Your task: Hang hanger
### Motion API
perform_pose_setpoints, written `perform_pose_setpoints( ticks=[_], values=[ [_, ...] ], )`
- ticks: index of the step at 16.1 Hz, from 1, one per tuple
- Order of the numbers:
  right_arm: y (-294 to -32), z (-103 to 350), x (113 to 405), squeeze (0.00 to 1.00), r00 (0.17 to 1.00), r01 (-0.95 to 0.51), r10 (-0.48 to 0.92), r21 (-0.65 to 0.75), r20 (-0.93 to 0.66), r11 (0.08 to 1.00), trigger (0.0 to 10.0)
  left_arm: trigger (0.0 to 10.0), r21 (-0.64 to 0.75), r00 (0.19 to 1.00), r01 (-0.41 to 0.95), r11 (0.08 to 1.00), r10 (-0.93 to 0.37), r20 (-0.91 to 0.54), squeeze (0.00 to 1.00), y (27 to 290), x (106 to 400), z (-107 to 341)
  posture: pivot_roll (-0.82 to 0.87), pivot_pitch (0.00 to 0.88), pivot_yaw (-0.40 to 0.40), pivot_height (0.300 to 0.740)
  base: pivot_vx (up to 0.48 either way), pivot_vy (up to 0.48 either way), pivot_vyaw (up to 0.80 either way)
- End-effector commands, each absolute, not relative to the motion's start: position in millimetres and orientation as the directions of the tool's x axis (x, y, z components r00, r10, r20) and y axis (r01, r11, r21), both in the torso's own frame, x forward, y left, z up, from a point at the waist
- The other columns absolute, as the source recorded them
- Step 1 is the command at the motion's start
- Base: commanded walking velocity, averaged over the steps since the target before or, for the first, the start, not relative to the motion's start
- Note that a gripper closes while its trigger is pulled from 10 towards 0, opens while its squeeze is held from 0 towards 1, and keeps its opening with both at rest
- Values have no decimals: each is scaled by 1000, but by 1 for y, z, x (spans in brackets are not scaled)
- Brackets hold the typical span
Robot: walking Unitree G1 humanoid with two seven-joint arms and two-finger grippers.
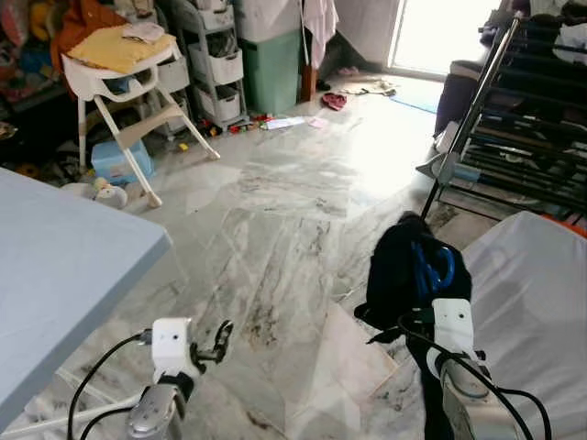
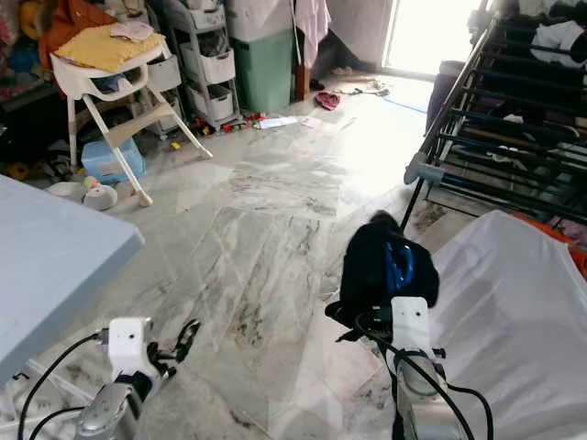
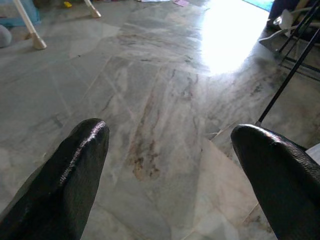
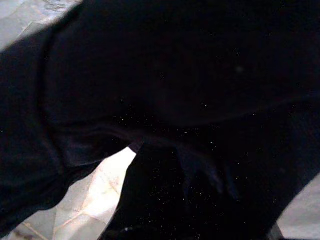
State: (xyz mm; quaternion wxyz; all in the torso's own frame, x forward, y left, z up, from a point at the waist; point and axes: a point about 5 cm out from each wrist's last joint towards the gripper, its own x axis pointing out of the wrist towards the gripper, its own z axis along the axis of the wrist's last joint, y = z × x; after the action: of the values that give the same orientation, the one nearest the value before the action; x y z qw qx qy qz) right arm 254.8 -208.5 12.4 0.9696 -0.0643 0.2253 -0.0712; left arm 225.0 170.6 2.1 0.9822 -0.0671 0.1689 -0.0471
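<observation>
A blue hanger with a black garment draped over it is held up above the marble floor, right of centre. My right gripper is shut on it, its fingers buried in the cloth. The right wrist view is dark with the black garment. Far right at the back stands a black drying rack with dark clothes on its rails. My left gripper hovers low at the left, open and holding nothing; its fingers frame bare floor.
A blue-grey table juts in at the left. A white sheet-covered surface lies at the right, below the rack. At the back stand a white high chair, a shelf trolley and a green bin, with clutter on the floor.
</observation>
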Motion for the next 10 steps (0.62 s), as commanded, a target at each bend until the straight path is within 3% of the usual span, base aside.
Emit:
perform_pose_setpoints(
  ticks=[1, 3, 10],
  values=[
    [-205, 25, 264, 0, 914, 112, -159, -145, -374, 983, 10000, 10000, -146, 934, 79, 986, -124, -336, 0, 173, 224, 0, -177, 0, 38, 740, 0, 0, 0],
    [-203, 24, 263, 0, 914, 109, -156, -142, -376, 984, 10000, 10000, -163, 924, 92, 982, -145, -354, 0, 172, 224, -5, -179, 0, 45, 740, 0, 0, 0],
    [-199, 27, 270, 0, 915, 112, -154, -131, -373, 985, 10000, 10000, -158, 917, 108, 981, -160, -364, 0, 177, 234, -11, -181, 0, 53, 740, 353, 0, -782]
  ],
)
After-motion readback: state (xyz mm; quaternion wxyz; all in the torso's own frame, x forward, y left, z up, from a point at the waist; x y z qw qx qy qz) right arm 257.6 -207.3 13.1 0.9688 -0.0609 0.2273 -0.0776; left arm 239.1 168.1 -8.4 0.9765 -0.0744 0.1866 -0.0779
